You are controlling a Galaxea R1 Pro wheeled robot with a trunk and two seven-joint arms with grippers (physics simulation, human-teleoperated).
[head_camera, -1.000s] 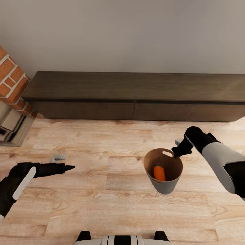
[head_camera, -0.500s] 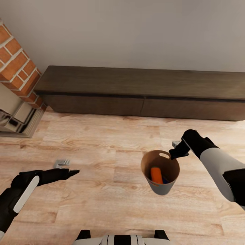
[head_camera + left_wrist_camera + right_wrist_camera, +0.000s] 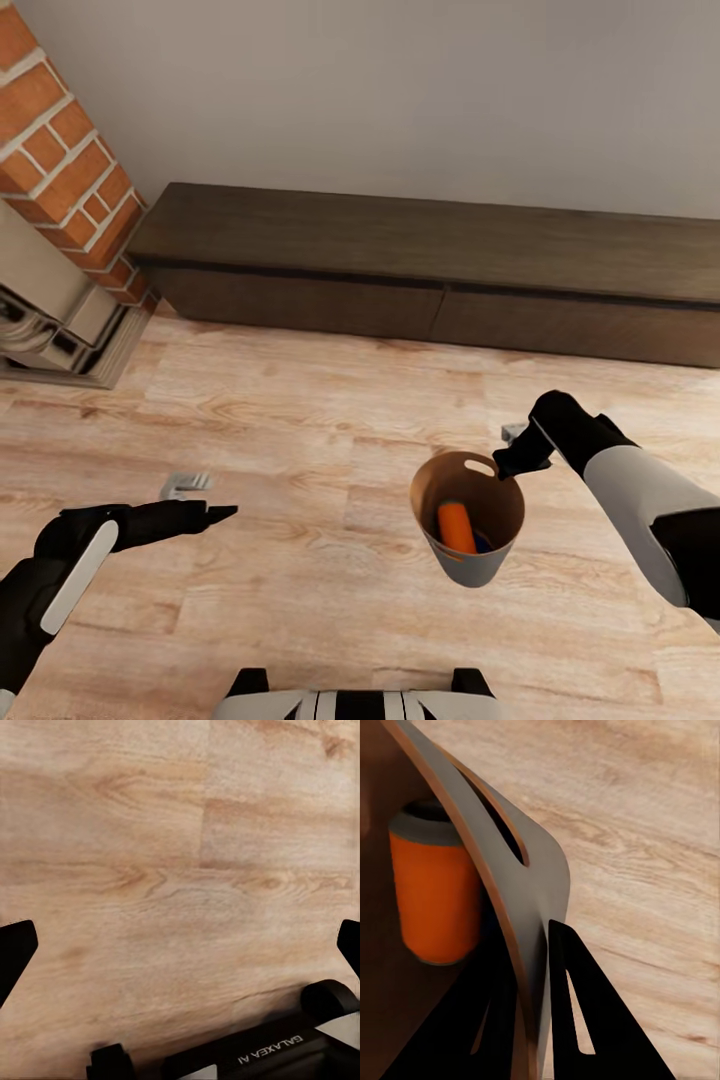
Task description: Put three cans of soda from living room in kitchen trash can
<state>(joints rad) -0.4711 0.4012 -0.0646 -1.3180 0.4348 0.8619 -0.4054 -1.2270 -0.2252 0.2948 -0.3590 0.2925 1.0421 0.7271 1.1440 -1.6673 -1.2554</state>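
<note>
The fingers (image 3: 16, 956) of the left gripper (image 3: 205, 516) are seen spread wide in the left wrist view, one dark tip at each edge of the frame, with nothing between them but light wood plank floor (image 3: 180, 870); the robot's black base (image 3: 262, 1050) is also caught there. In the head view that gripper is shown as a narrow dark point held out over the floor, well apart from the bin, and the spread is not readable there.

Further right, the trash can (image 3: 470, 560) is held off the floor by the right gripper (image 3: 512, 462), which is clamped on the rim beside the slot handle (image 3: 480, 466). In the right wrist view the bin wall (image 3: 529, 881) is seen pinched between the two dark fingers (image 3: 585, 1012), one inside and one outside.

Inside the bin an orange can (image 3: 456, 527) is seen, with a blue can (image 3: 483, 543) partly visible beside it. A third can cannot be made out. A brick fireplace (image 3: 60, 170) and a long dark low cabinet (image 3: 430, 260) stand against the wall.
</note>
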